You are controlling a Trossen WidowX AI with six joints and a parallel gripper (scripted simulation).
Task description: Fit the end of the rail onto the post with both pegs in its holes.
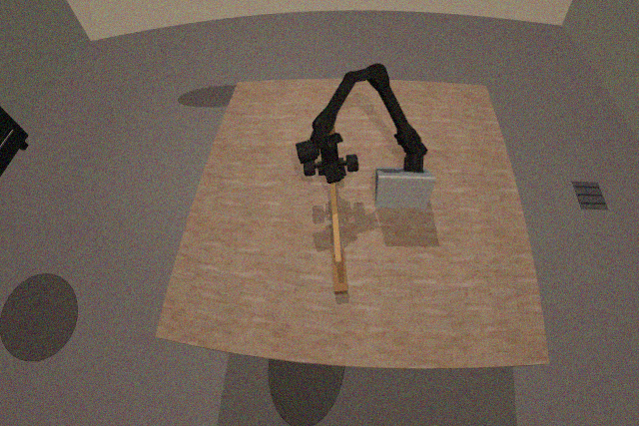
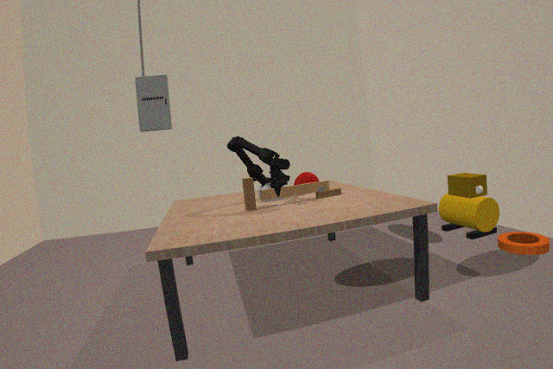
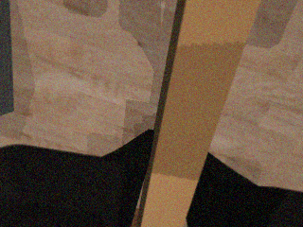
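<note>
The light wooden rail [image 1: 336, 230] [image 2: 303, 188] [image 3: 201, 95] runs from my gripper toward the low footboard block [image 1: 340, 288] [image 2: 329, 194]. Its far end is over the block; how it sits in the bracket is too small to tell. Its near end is raised off the table, with a small gap to the upright post [image 2: 249, 194]. The pegs and holes are not visible. My gripper [image 1: 333, 178] [image 2: 278, 193] [image 3: 165, 137] is shut on the rail near its post end, one black finger on each side. In the top view the arm hides most of the post.
A grey box [image 1: 404, 189] stands on the table [image 1: 479, 281] [image 2: 214, 226] by the arm's base, to the right of the rail in the top view. A red round object [image 2: 306, 178] shows behind the rail. A yellow machine [image 2: 468, 212] and an orange ring [image 2: 523, 249] are beyond the table.
</note>
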